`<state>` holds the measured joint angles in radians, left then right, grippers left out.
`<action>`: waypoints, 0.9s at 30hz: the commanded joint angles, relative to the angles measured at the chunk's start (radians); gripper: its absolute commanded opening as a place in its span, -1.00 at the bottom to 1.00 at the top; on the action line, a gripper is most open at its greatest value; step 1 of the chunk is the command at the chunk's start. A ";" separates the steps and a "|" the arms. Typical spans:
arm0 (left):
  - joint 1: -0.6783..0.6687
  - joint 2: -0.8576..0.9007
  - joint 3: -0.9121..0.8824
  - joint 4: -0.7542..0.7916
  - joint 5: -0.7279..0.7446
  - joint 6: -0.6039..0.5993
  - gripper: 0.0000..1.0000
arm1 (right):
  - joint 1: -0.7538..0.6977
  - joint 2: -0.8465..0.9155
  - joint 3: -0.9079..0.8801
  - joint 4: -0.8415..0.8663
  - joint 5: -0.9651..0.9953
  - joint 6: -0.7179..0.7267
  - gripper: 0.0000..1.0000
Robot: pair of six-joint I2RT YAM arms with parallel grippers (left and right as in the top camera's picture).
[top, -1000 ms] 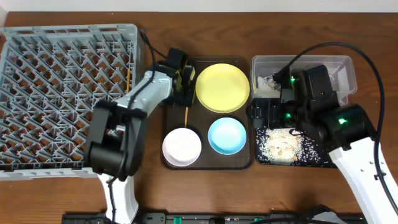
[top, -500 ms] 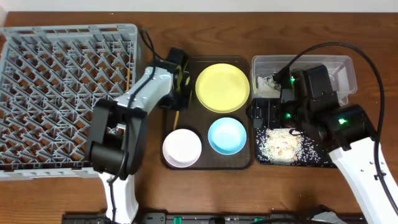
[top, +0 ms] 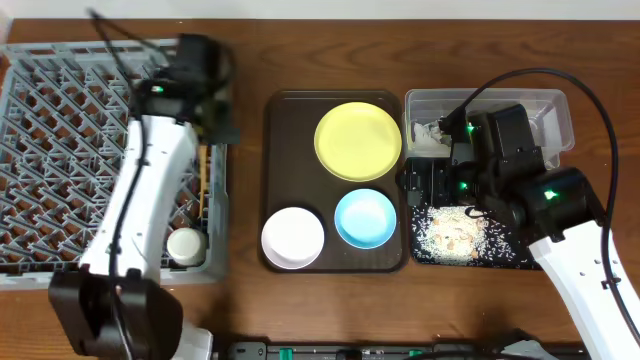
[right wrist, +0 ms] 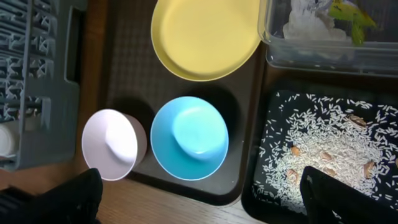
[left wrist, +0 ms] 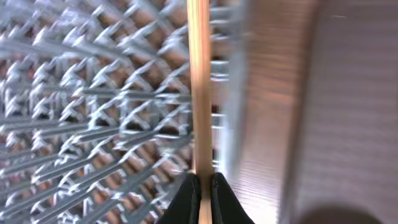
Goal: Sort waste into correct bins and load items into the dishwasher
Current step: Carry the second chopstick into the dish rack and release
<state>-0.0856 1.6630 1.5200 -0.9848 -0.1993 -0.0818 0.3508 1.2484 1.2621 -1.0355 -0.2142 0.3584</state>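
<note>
My left gripper is shut on a thin wooden chopstick and holds it over the right edge of the grey dish rack. In the overhead view that gripper is blurred, and a chopstick shows by the rack wall. The yellow plate, blue bowl and white-pinkish bowl sit on the brown tray. My right gripper is open and empty by the clear tub. The clear tub holds tissue and the green-yellow wrapper. Rice crumbs lie in the black tray.
A small white round object sits in the rack's front right corner. Bare wooden table runs along the front. A narrow gap of table separates the rack and the brown tray.
My left arm has swung left from the brown tray to the rack's right edge, carrying the chopstick off the tray. The right arm has not moved.
</note>
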 commanded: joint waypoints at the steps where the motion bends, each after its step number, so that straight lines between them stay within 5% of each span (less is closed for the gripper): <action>1: 0.059 0.051 -0.045 0.016 0.069 0.030 -0.87 | -0.005 0.002 0.000 -0.001 -0.008 -0.003 0.98; 12: 0.064 0.044 -0.020 -0.064 0.116 0.103 -0.24 | -0.005 0.002 0.000 -0.005 -0.008 -0.005 0.99; 15: 0.064 -0.013 0.008 -0.134 0.275 0.103 -0.21 | -0.005 0.002 0.000 -0.005 -0.008 -0.004 0.99; 18: 0.064 -0.082 0.009 -0.159 0.605 0.104 0.46 | -0.005 0.002 0.000 -0.005 -0.008 -0.004 0.99; 21: 0.061 -0.130 0.008 -0.164 0.770 0.104 0.48 | -0.005 0.002 0.000 -0.005 -0.008 -0.004 0.99; 27: -0.013 -0.136 -0.010 -0.138 0.758 0.103 0.20 | -0.005 0.002 0.000 -0.012 -0.007 -0.004 0.99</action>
<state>-0.0639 1.5074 1.5112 -1.1358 0.4889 0.0147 0.3508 1.2484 1.2621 -1.0458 -0.2138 0.3584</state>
